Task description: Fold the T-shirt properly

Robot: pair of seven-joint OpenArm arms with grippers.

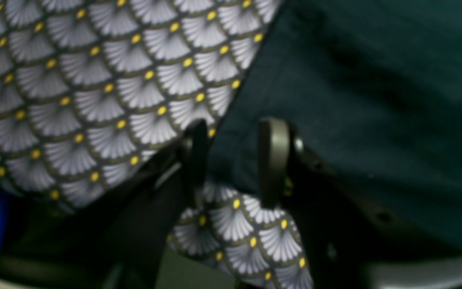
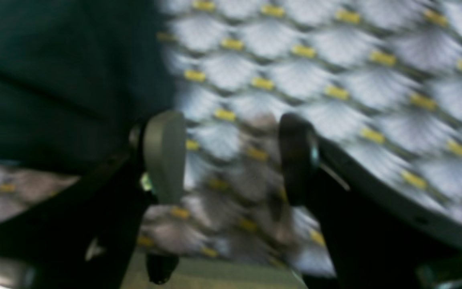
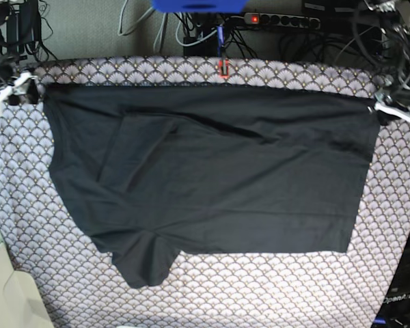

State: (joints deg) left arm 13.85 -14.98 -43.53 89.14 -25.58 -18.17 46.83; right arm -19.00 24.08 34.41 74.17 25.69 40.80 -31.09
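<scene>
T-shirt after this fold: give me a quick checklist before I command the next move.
1. Left end effector released: ok, jaws apart, above the T-shirt edge without pinching it.
2. Right end effector released: ok, jaws wide apart with only tablecloth between them.
3. Shirt lying on the table: ok, spread across the tablecloth in the base view.
4. Fold tidy: not ok, the upper layer shows diagonal creases and a sleeve sticks out at the lower edge.
5. Far edge aligned: ok, it runs nearly straight below the tablecloth's far border.
6. Arms clear of the cloth: cannot tell, wrist views are blurred and the base view shows little of the arms.
</scene>
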